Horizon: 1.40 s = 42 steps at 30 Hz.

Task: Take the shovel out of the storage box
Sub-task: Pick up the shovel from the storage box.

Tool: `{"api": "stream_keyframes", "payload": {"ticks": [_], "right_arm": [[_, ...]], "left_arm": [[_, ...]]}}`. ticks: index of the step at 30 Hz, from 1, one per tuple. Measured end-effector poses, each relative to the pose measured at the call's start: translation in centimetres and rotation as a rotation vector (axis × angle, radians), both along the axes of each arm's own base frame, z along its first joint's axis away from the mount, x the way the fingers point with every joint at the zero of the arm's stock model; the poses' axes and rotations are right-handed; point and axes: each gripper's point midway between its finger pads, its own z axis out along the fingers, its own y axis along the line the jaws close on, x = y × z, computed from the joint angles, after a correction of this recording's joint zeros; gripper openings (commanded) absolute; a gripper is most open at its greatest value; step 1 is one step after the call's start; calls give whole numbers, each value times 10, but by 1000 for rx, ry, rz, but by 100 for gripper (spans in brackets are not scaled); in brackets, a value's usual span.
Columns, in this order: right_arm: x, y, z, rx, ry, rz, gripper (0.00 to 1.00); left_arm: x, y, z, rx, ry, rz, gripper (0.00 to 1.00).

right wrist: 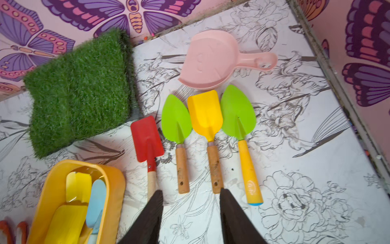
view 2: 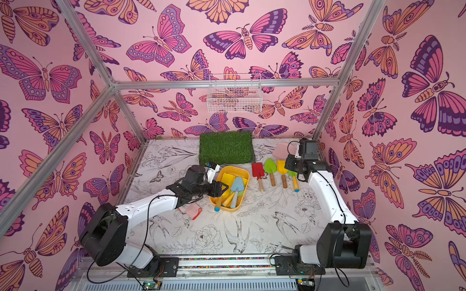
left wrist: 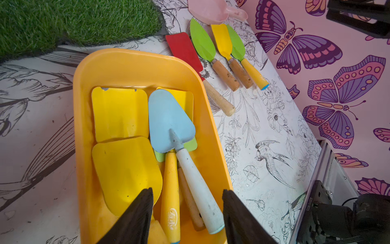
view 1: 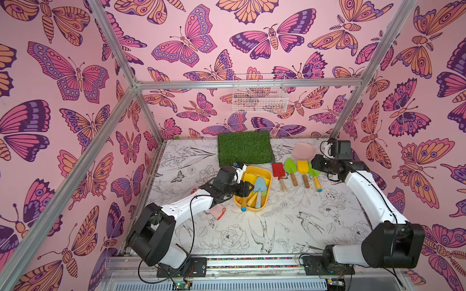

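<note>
Blue shovel point(left wrist: 171, 120): on top of the heap inside the storage box point(left wrist: 135, 61), blade toward the box's far end, white handle toward its near end.
Beneath it: yellow-bladed shovels point(left wrist: 120, 114) fill the rest of the box, and a scrap of green blade point(left wrist: 191, 145) peeks out under the blue one.
Storage box: flat on the table point(view 1: 277, 226), all its shovels still inside.
Left gripper point(left wrist: 186, 191): hanging over the box's near end with jaws partly spread – the handles show in the gap between the fingers, but they grip nothing (as far as I can see from here).
Right gripper point(right wrist: 191, 191): well off to the box's right, jaws parted and empty, above the table.
Right of the box: red shovel point(right wrist: 146, 137), green shovel point(right wrist: 176, 118), yellow shovel point(right wrist: 205, 114) and yellow-handled green shovel point(right wrist: 237, 112) – side by side, the red one nearest the box.
Pink scoop point(right wrist: 211, 63): past that row's blades, farther from the box.
Grass mat point(right wrist: 80, 90): just beyond the box's far end, not touching it.
</note>
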Motion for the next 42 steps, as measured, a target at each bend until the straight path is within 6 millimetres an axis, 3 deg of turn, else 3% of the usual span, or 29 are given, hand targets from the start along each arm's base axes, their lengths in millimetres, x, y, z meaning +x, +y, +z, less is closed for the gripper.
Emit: {"api": "stream_keyframes", "payload": {"ticks": [6,10,16,23,29,33,42], "right_arm": [[-21,50,-20,-1,59,128,48],[-31,65,-30,-6,88,172,48],[-46,72,-32,8,86,204,48],[-62,76,-33,35,68,235,49],[-76,80,-35,61,58,261,49],[-79,82,-30,74,34,271,49],[-81,84,-27,89,19,284,50]], "left_arm": [[1,6,-7,49,51,32,51],[2,13,-17,110,104,69,48],[-8,27,-33,189,171,110,47],[-28,29,-45,241,262,113,48],[-32,22,-41,290,319,101,48],[-30,18,-40,323,353,98,46],[-38,24,-60,448,475,88,42]]}}
